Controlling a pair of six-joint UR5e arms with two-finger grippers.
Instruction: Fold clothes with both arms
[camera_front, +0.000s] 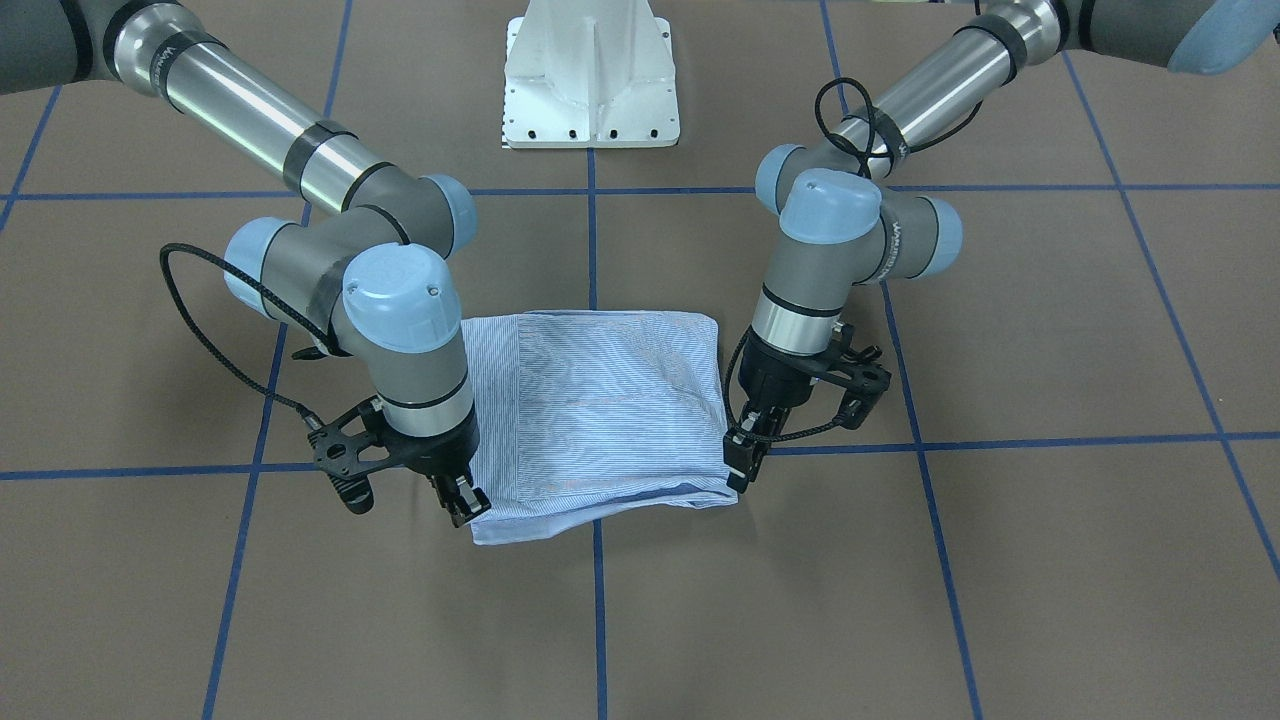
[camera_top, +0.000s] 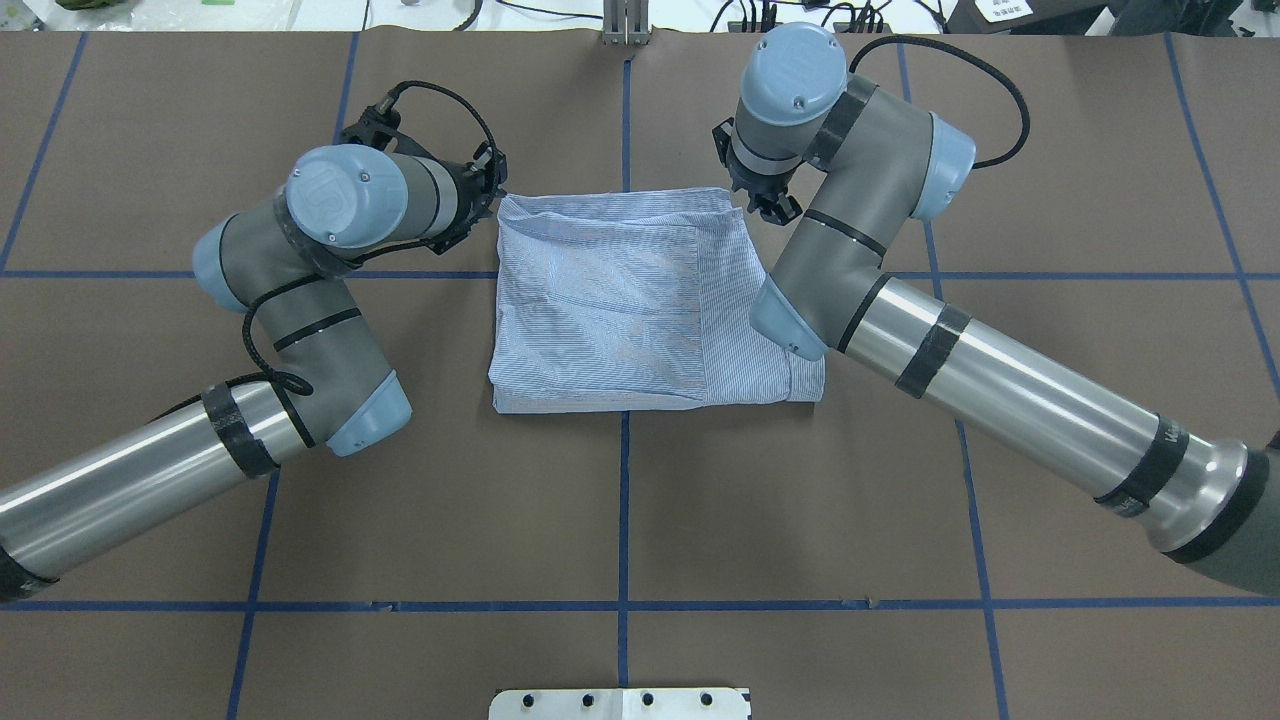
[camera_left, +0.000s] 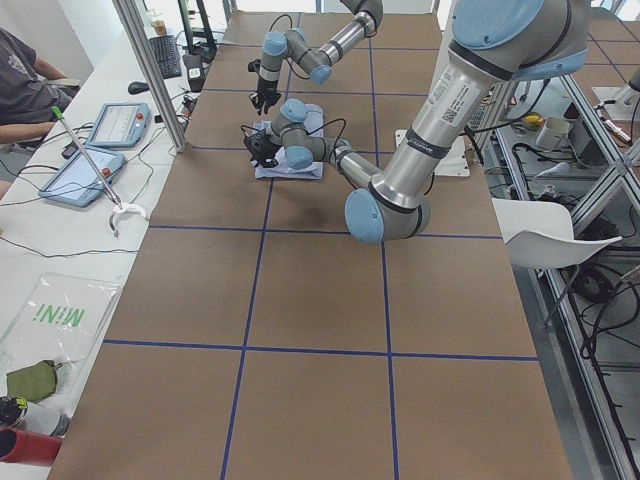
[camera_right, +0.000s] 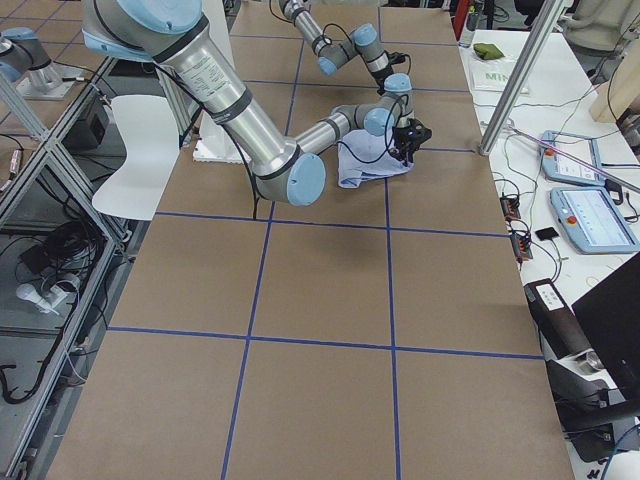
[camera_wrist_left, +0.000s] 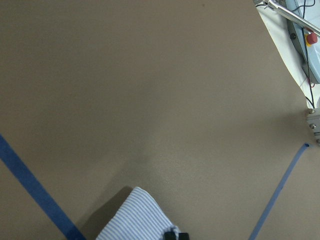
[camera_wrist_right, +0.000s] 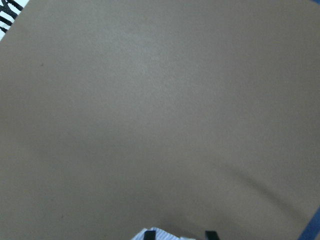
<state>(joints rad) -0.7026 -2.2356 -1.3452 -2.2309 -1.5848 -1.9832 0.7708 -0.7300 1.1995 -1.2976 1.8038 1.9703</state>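
Folded shirt (camera_front: 600, 400) lies between the fingers. Left gripper (camera_front: 745, 468) looks pinched shut on one corner; right gripper (camera_front: 465, 505) is spread, straddling the other.

Open table (camera_top: 450, 500) surrounds shirt (camera_top: 600, 300); left arm (camera_top: 300, 300), right arm (camera_top: 850, 240) flank it.

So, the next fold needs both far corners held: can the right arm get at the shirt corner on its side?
Probably yes. The right tool sits open right at that corner of the shirt, striped cloth showing between its fingertips in the wrist view; nothing stands in the way.
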